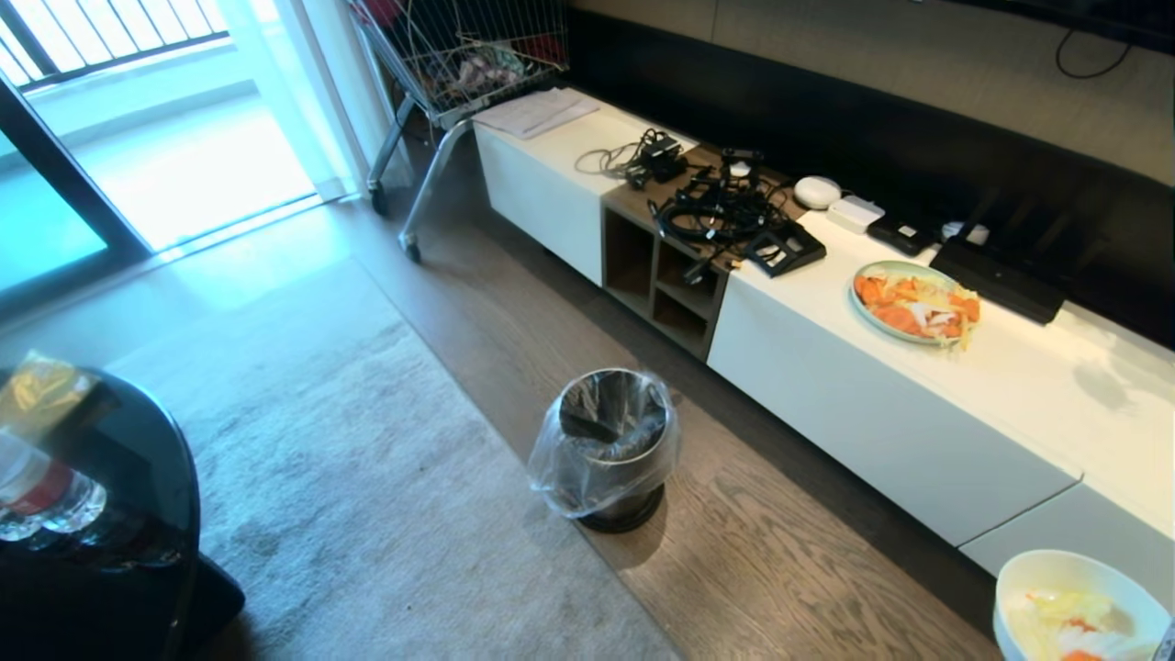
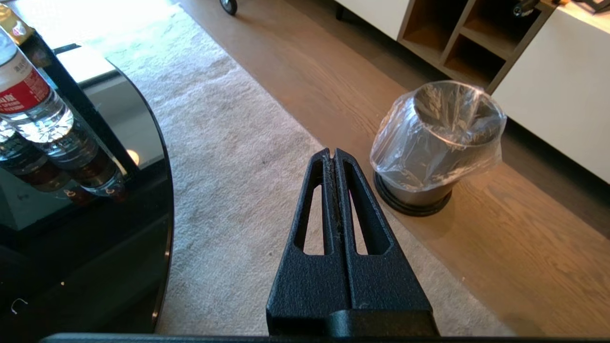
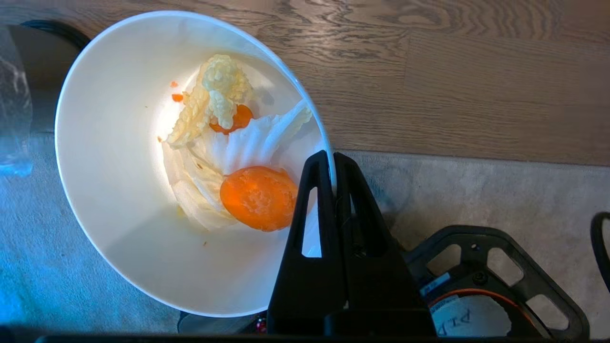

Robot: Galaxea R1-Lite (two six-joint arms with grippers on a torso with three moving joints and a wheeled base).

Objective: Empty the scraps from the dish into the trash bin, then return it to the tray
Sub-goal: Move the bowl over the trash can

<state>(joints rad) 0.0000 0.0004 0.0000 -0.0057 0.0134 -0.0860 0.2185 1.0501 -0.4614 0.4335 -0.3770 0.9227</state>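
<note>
Over the floor, your right pincer clamps the dish rim, scraps inside; bin holds only its liner; left pincer clenched, idle.

Daylight pours in from the balcony door at 10 o'clock and blows out the floor there. The trash bin casts a shadow toward 5 o'clock, its liner glinting. Cabinet top glares; wrist views look sharp, with a blue cast at one edge.
</note>
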